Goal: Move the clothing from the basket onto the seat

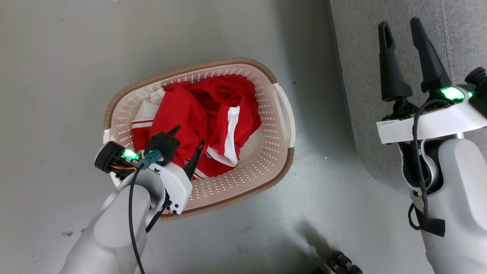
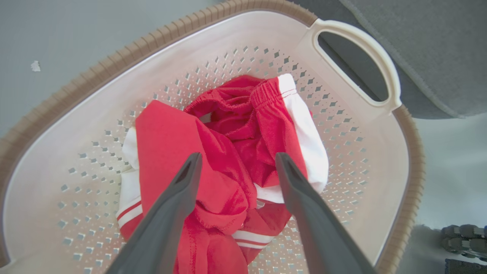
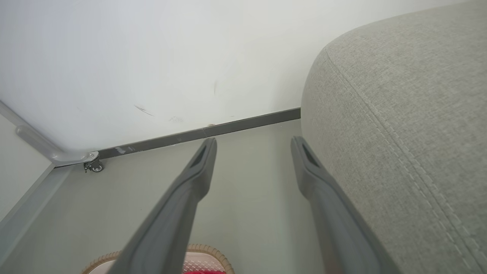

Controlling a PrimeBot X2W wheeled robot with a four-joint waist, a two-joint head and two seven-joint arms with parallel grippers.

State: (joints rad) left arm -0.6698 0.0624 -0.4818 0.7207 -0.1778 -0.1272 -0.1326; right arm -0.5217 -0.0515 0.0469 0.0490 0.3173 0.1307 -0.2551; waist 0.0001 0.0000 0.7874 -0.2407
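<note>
Red clothing [image 1: 198, 114] lay bunched in the basket [image 1: 266, 152] on the floor [image 1: 57, 76], beside the seat [image 1: 357, 57]. I had the left gripper [image 1: 190, 135] over the heap, fingers spread and holding nothing. I could not tell whether its tips touched the cloth. My right gripper [image 1: 399, 23] hung released above the seat's edge, well apart from the basket.
</note>
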